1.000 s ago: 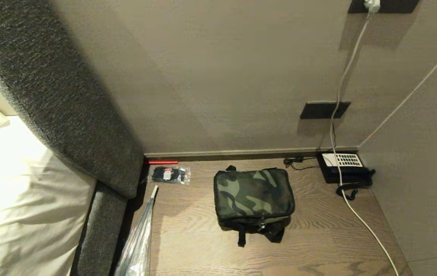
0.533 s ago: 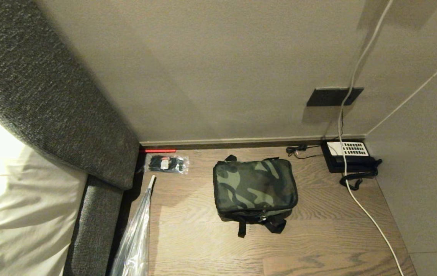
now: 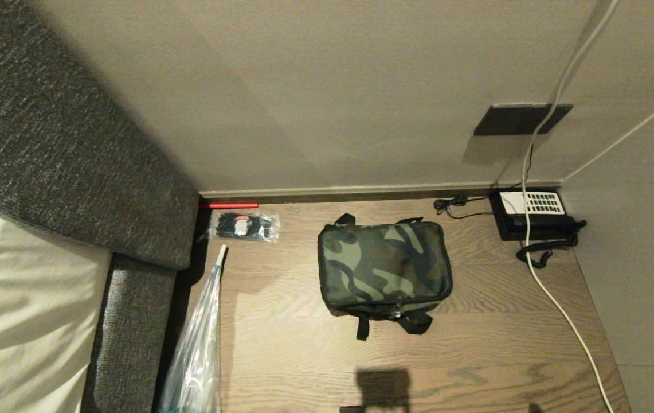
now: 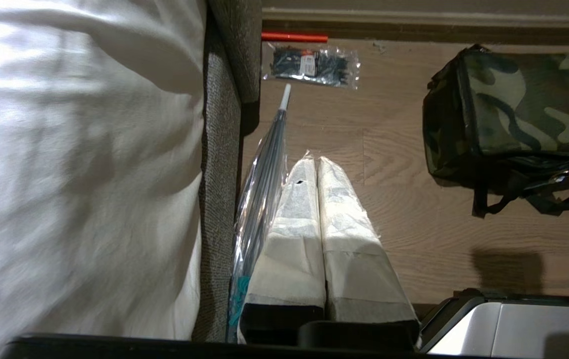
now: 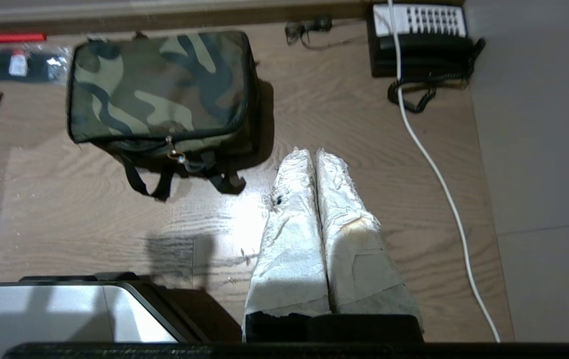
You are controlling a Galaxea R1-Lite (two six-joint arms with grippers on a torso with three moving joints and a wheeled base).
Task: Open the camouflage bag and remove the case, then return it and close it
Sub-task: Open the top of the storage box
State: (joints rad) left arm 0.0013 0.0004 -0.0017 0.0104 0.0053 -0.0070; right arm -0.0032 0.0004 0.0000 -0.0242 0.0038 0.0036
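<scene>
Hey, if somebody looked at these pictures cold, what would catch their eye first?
Probably the camouflage bag, zipped shut in the middle of the wooden surface. Next, the black telephone in the far right corner, a white cable trailing past it, and the clear packet of black items by the grey headboard on the left.

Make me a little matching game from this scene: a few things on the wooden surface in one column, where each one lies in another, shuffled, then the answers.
Things:
1. camouflage bag
2. telephone
3. clear packet of black items
4. white cable

Places:
A. in the far right corner, against the wall
B. in the middle of the wooden surface, zipped shut
C. running down from the wall across the telephone and along the right side
D. near the grey upholstered headboard, by a red stick

Pairs: 1-B, 2-A, 3-D, 4-C
</scene>
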